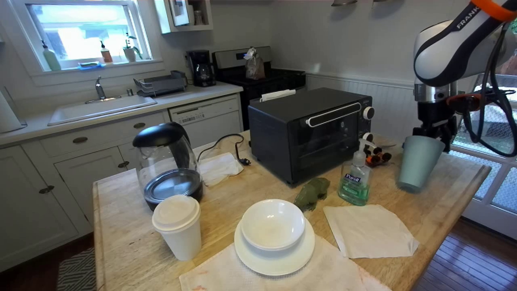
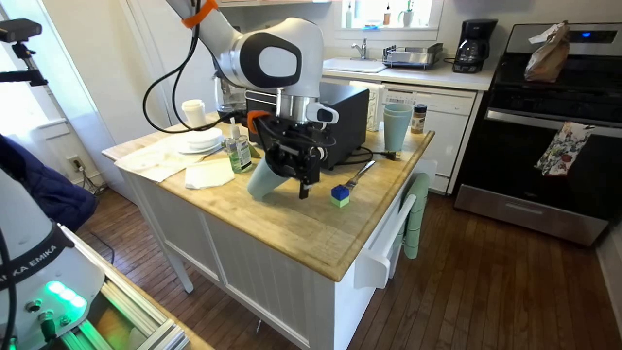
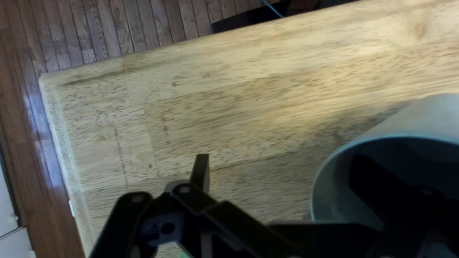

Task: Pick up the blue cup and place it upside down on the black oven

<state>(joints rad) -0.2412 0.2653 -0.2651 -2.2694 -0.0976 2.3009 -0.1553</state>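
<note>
Tool (image 3: 281, 163) partly inside tilted blue cup (image 3: 428, 116)

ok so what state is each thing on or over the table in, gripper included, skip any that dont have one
Blue cup: tilted, mouth up
Gripper: open, one finger inside the blue cup
Oven: door shut
Kettle: lid on
Paper cup: upright, lid on
Bowl: right way up, on the plate
Sanitizer bottle: upright, pump on
Plug: unplugged
Stacked cups: upright, nested
Jar: upright, capped
Bricks: stacked, blue over green
Fork: lying down

Washed-out glare at the window (image 1: 87, 32)
</note>
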